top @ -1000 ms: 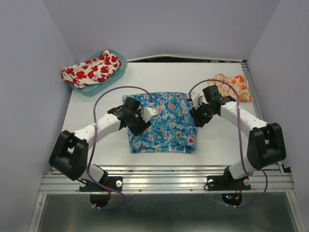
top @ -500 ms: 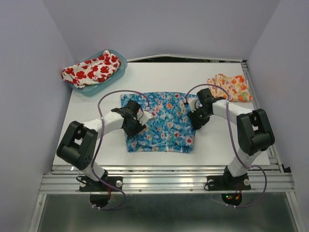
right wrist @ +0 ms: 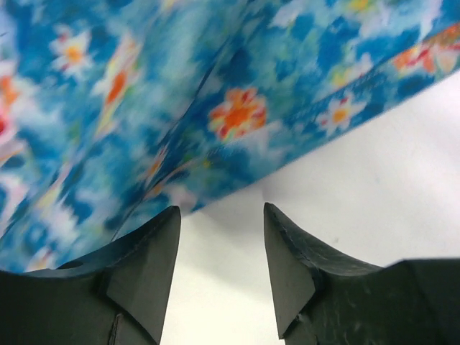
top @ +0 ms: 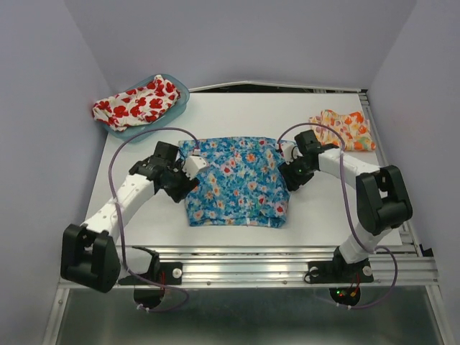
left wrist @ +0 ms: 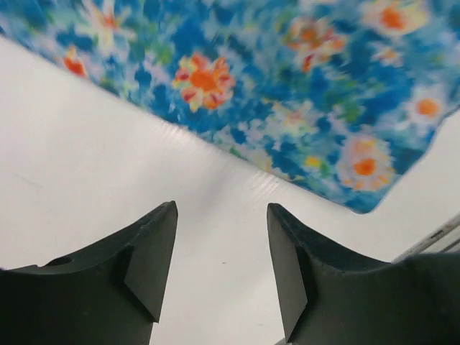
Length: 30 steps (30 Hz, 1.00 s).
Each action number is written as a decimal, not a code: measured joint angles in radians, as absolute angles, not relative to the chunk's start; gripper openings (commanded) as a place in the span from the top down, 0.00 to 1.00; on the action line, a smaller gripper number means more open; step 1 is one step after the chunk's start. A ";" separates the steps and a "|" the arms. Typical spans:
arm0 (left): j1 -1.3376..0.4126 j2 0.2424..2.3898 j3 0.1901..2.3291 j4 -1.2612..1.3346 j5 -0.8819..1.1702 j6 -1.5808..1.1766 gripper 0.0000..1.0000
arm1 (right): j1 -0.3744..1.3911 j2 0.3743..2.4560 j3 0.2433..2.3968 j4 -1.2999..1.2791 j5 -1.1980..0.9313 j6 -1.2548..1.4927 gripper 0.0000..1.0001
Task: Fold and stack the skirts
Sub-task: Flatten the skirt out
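Observation:
The blue skirt with multicoloured flowers lies spread flat mid-table; it also shows in the left wrist view and in the right wrist view. My left gripper is open and empty at its left edge, over bare table. My right gripper is open and empty at its right edge. The white skirt with red poppies lies bunched in the teal tub at the back left. The orange-yellow skirt lies crumpled at the back right.
The white table ends in a metal rail at the near edge. Grey walls close in on both sides and behind. Purple cables loop over both arms.
My left gripper has pulled back left off the blue skirt to its left edge. My right gripper has moved down a little. The skirt lies flatter.

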<state>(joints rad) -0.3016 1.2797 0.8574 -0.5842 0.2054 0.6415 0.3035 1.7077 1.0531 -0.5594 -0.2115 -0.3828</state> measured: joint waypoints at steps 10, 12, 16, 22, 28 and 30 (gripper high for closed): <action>-0.770 1.135 0.878 -0.611 0.225 0.754 0.26 | 0.303 1.474 1.063 -0.807 -0.323 -0.371 0.38; -0.842 1.184 0.862 -0.613 0.191 0.752 0.26 | 0.303 1.478 1.063 -0.836 -0.322 -0.366 0.34; -0.934 1.288 0.846 -0.620 0.091 0.744 0.27 | 0.303 1.481 1.063 -0.883 -0.321 -0.362 0.29; -0.974 1.392 0.844 -0.573 -0.117 0.717 0.36 | 0.309 1.481 1.063 -0.923 -0.323 -0.362 0.26; -0.974 1.412 0.812 -0.526 -0.231 0.717 0.58 | 0.316 1.482 1.063 -0.937 -0.329 -0.362 0.26; -0.973 1.412 0.798 -0.520 -0.250 0.716 0.70 | 0.317 1.486 1.063 -0.937 -0.332 -0.362 0.26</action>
<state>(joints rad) -0.9730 1.4117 0.7979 -0.5198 -0.2501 0.7162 0.3168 1.4860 1.0634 -0.9375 -0.3325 -0.3618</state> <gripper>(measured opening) 0.427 0.740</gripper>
